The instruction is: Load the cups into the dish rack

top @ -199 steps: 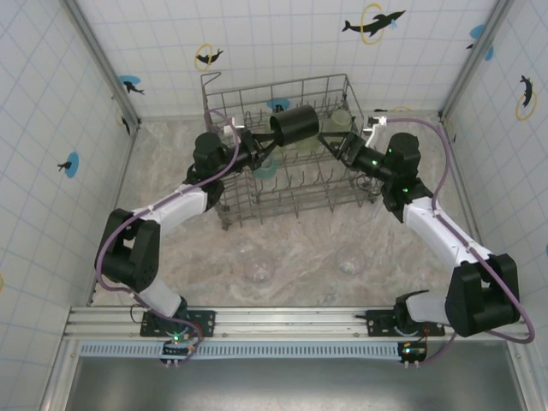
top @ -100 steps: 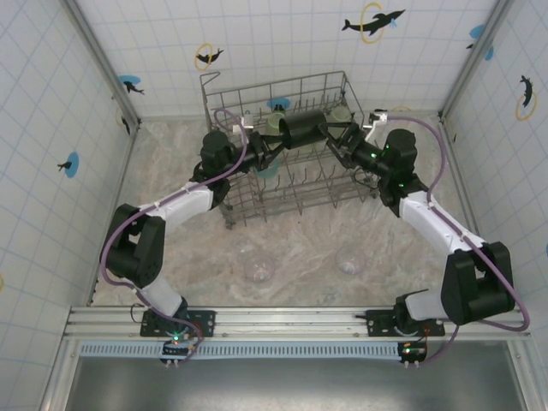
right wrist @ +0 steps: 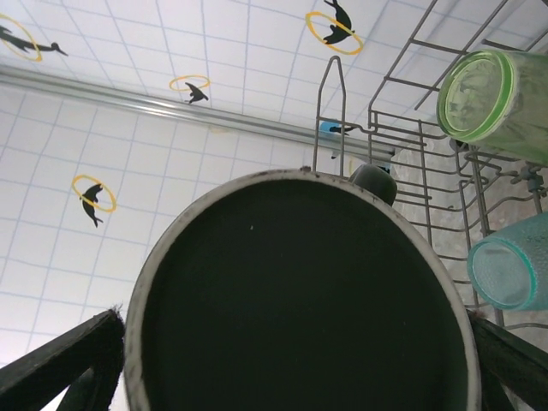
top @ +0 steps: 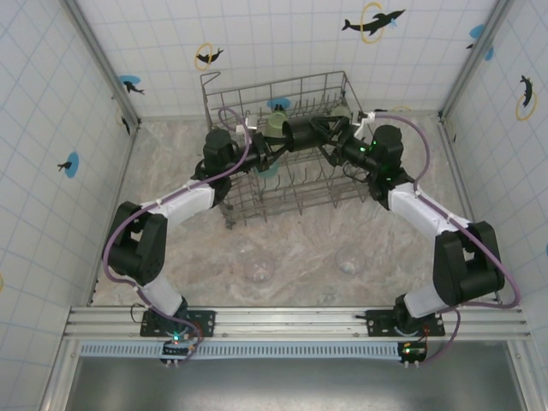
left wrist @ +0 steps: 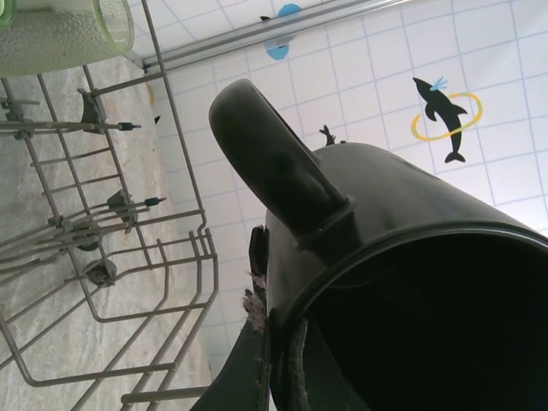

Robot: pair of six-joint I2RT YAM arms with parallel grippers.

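Top view: the black handled mug (top: 304, 130) lies sideways over the 12 o'clock end of the large grey wire dish rack (top: 300, 204). The left gripper (top: 276, 144) is at its 9 o'clock and the right gripper (top: 334, 137) at its 3 o'clock. 2 clear cups (top: 259, 270) stand on the desk (top: 300, 244).

Left wrist: the gripper is nearly closed, pinching the mug's rim wall.

Right wrist: wide-spread fingers (right wrist: 60, 368) straddle the mug's base.

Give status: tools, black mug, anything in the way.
Left tool pinches black mug at rim; right tool straddles its base. Mug held sideways above dish rack. Green tumbler and teal cup racked close by.
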